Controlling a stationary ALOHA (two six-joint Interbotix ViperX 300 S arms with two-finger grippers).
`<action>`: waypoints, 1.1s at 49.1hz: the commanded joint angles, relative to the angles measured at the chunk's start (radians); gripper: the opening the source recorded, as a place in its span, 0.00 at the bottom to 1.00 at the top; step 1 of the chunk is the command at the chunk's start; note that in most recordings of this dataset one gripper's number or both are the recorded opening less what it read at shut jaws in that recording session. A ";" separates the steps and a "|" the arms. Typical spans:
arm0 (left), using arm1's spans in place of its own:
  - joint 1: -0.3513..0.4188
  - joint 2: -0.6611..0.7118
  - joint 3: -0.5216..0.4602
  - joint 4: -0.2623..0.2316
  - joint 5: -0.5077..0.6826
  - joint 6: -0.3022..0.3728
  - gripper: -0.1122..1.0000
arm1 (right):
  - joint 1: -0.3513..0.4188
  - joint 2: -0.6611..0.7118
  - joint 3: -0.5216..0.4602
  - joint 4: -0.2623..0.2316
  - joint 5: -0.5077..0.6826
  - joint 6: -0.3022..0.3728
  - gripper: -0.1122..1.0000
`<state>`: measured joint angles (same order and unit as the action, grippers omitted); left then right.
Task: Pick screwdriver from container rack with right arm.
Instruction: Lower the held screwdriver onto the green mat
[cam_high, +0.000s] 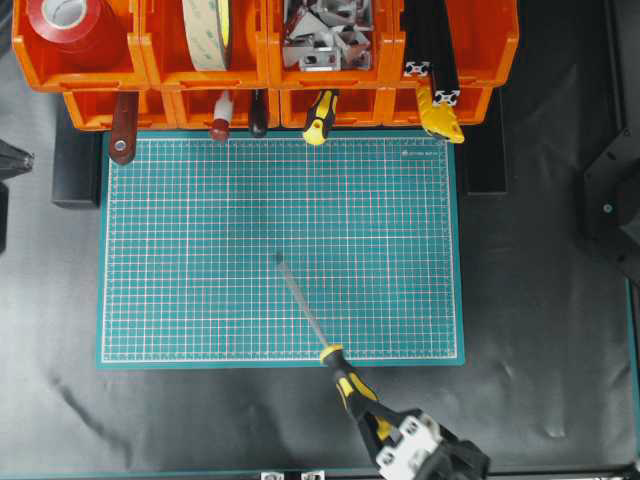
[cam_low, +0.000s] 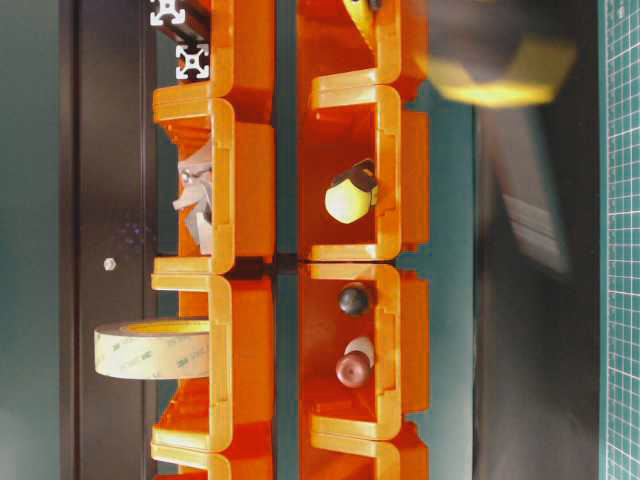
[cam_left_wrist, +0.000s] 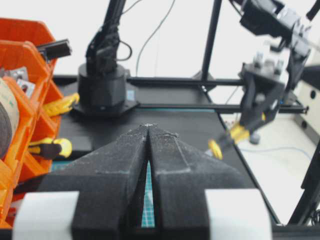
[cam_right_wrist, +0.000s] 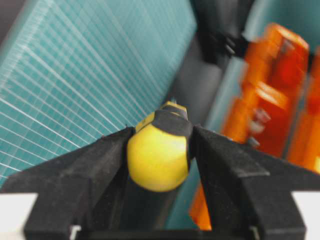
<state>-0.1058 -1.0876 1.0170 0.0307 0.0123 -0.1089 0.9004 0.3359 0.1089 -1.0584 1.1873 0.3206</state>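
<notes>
Now the right tool (cam_right_wrist: 159, 150) pinches the screwdriver (cam_right_wrist: 159, 157) by its yellow-and-black handle, jaws half spread.

Screwdrivers, 1 mat (cam_high: 200, 250), 2 tape rolls (cam_high: 62, 20).

Workshop bench: tool bins (cam_high: 265, 60), cutting mat (cam_high: 200, 250).

Green gridded cutting mat (cam_high: 280, 250) on dark tabletop (cam_high: 540, 330), red tape roll (cam_high: 70, 25), beige tape roll (cam_high: 207, 30), metal brackets (cam_high: 325, 35), slim yellow-and-black handled tool (cam_high: 320, 115), red-handled tool (cam_high: 221, 118)
</notes>
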 joint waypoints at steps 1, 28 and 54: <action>-0.002 0.006 -0.029 0.002 0.000 -0.003 0.10 | -0.040 -0.018 0.025 -0.002 -0.071 0.002 0.47; -0.002 0.002 -0.031 0.002 0.029 -0.025 0.10 | -0.316 -0.028 0.140 -0.043 -0.351 -0.012 0.47; 0.000 -0.002 -0.031 0.003 0.067 -0.025 0.10 | -0.359 -0.029 0.170 -0.009 -0.448 0.002 0.46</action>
<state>-0.1058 -1.0937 1.0170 0.0291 0.0844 -0.1304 0.5415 0.3359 0.2853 -1.0769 0.7593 0.3160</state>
